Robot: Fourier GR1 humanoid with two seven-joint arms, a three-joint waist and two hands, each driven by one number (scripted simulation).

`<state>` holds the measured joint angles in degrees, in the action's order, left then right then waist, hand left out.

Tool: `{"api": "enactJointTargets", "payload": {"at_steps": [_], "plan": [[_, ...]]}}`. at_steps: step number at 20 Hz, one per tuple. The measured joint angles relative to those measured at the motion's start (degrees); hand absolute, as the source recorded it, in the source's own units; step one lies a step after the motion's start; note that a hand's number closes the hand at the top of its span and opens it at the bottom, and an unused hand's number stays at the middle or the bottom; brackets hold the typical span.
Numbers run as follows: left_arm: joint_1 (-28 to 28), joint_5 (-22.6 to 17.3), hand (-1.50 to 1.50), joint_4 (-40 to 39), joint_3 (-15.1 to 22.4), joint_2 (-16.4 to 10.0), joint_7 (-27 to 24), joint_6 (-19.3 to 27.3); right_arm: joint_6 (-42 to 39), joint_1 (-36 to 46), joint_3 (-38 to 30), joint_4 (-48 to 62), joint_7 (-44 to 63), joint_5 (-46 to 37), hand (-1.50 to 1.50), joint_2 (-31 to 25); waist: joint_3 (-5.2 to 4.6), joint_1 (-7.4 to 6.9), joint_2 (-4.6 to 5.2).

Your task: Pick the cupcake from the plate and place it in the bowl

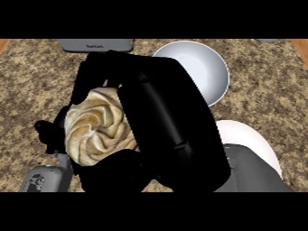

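The cupcake (97, 126), with its cream-coloured swirled top, is raised high off the counter and is left of the middle of the head view. My right hand (163, 122) is shut on it, with fingers curled over its top and right side and the thumb below. The white bowl (199, 65) stands at the back, right of centre, partly hidden behind this hand. The white plate (253, 142) lies at the lower right, half covered by my right forearm. My left hand (49, 135) rests at the lower left with relaxed fingers, partly hidden behind the cupcake.
A grey appliance (96, 45) stands at the counter's back edge, left of the bowl. The counter top (276, 99) is speckled brown stone, with wooden strips at its far left and right edges.
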<state>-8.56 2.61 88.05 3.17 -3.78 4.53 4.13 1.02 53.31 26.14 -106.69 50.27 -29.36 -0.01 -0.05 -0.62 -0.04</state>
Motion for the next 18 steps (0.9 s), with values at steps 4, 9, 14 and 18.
{"api": "enactJointTargets", "payload": {"at_steps": [4,9,14,18], "plan": [[0.1,0.7,0.00,-0.6,0.6,0.8,-0.4,0.5,-2.2,3.0,-3.2,6.6,-2.4,-2.2,1.50,-2.1,-0.01,0.14,0.06],[0.5,0.1,0.00,0.5,0.3,0.2,-0.5,-0.4,-3.0,3.9,-4.4,17.2,-10.3,-6.0,1.50,-6.3,0.01,-0.17,0.22],[-0.3,0.1,0.00,-0.6,-0.1,0.5,-0.4,-0.3,0.5,2.8,-6.5,27.9,-18.8,-9.5,1.50,-7.3,0.02,-0.07,0.26],[-0.5,-0.2,0.00,-0.1,-0.7,-0.1,0.3,-1.0,3.8,2.7,-8.9,36.5,-25.1,-11.5,1.50,-7.5,0.04,-0.19,0.27]]}}
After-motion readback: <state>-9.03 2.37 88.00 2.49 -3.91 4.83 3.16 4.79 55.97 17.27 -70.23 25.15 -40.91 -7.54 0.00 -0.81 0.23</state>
